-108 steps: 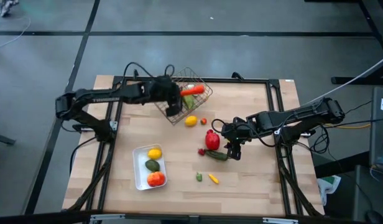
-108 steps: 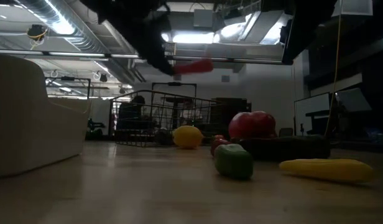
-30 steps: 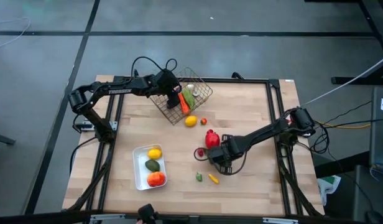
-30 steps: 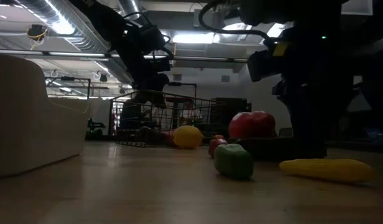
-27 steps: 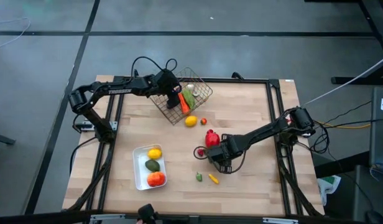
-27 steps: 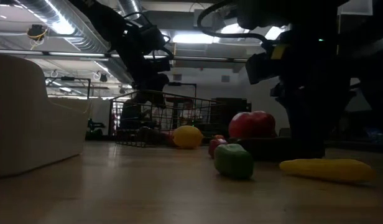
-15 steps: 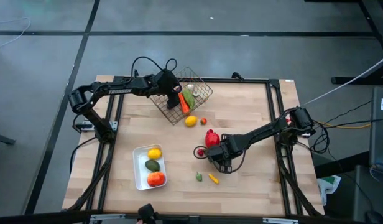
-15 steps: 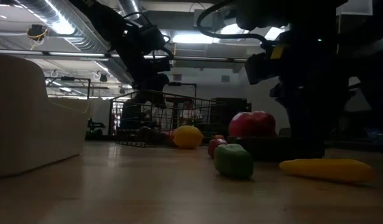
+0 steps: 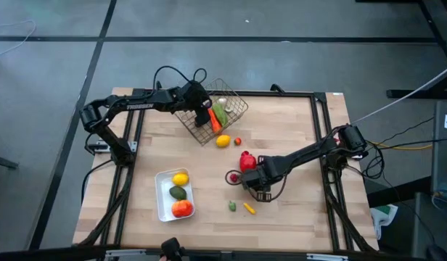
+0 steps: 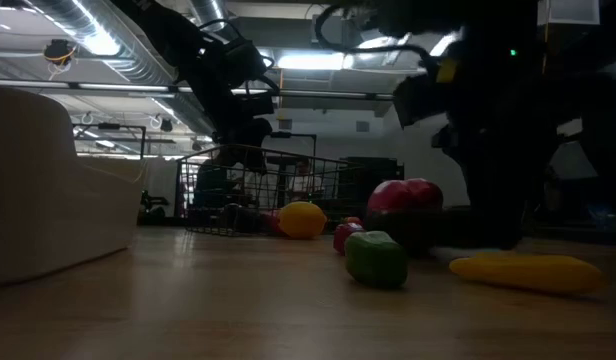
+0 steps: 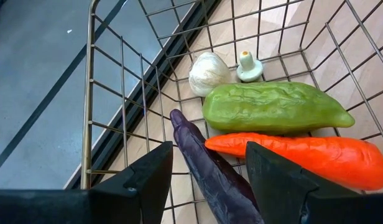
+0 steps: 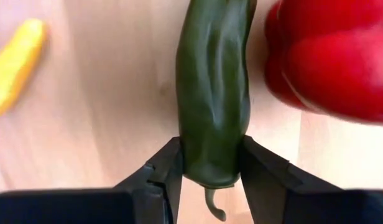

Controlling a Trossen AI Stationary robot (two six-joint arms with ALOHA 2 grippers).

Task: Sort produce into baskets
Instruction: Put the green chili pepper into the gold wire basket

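Our right claw (image 12: 210, 163) is down at the table (image 9: 296, 138), its 2 fingers pinching the stem end of a dark green pepper (image 12: 215, 93) that is just coming up off the wood. The grip sits close to the tip, so we judge the pepper could pivot or slide out as we lift, since most of its length hangs beyond the claw. Just beside the claw on one side sits the red pepper (image 12: 328, 59), near enough that we might knock it and send it rolling; a small yellow piece (image 12: 14, 65) lies well apart on the other side. Our left claw (image 11: 207, 180) hangs spread inside the wire basket (image 11: 92, 93), directly over the purple eggplant (image 11: 210, 165), with the carrot (image 11: 303, 155), a pale green vegetable (image 11: 272, 109), garlic (image 11: 209, 73) and a small mushroom (image 11: 249, 65) ahead of it; pulling out carelessly could catch the mesh and drag the basket.
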